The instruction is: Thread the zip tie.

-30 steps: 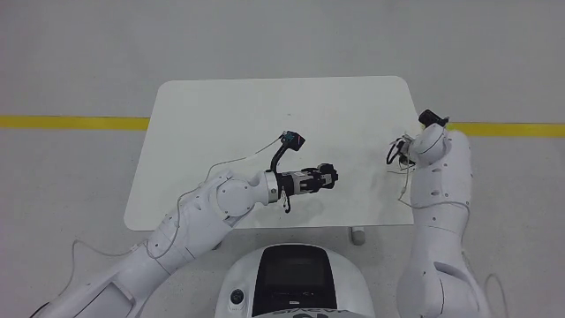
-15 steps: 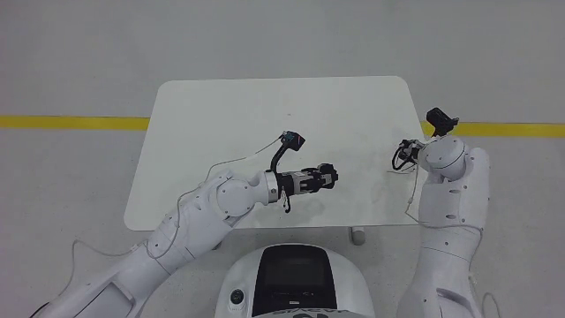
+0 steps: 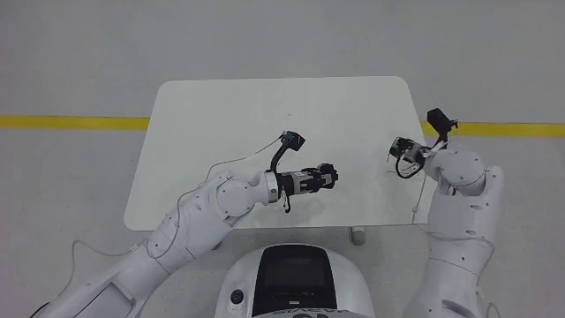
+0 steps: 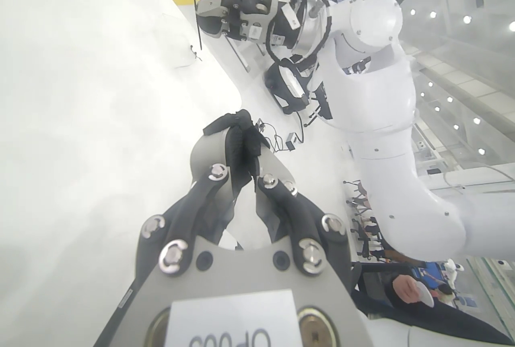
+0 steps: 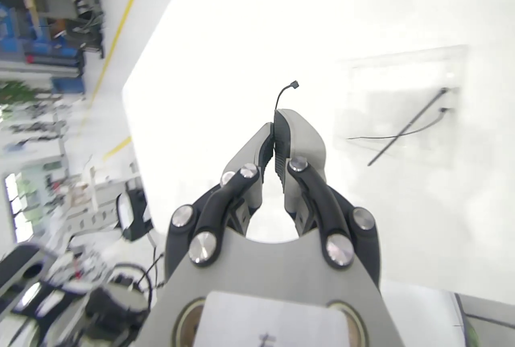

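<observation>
— Three black ties are showing, yes? Which one is being worked?

— One only. The zip tie [image 5: 295, 84] is sitting pinched between the pads of the right gripper [image 5: 274, 129], whose jaws are pressing flat together on the strip. Its small square head is curling out just past the fingertips. In the left wrist view the rest of the strip is trailing out of the fingers as a thin, nearly straight line toward the tabletop. I cannot tell whether its far end is touching the surface.

— And the other two?

— Those loose ties [image 5: 398, 136] are lying crossed over each other on a clear sheet [image 5: 362, 83]. One is running straight and the other is bowing in a shallow curve. They are resting flat on the white table [image 3: 265, 115], near the held tie but apart from it.

— Where is the right gripper [image 3: 395, 149] sitting overall?

— It is hanging over the table's right edge, raised off the surface.

— What is the left gripper [image 4: 241, 131] doing?

— Its jaws are closing fully, black pads meeting at the tips, and nothing is showing between them. From above, the left gripper [image 3: 333, 175] is hovering over the near middle of the table, pointing toward the right one and well apart from it.

— Anything around the table?

— A yellow line [image 3: 71, 122] is running across the pale floor, passing behind the table on both sides.
</observation>
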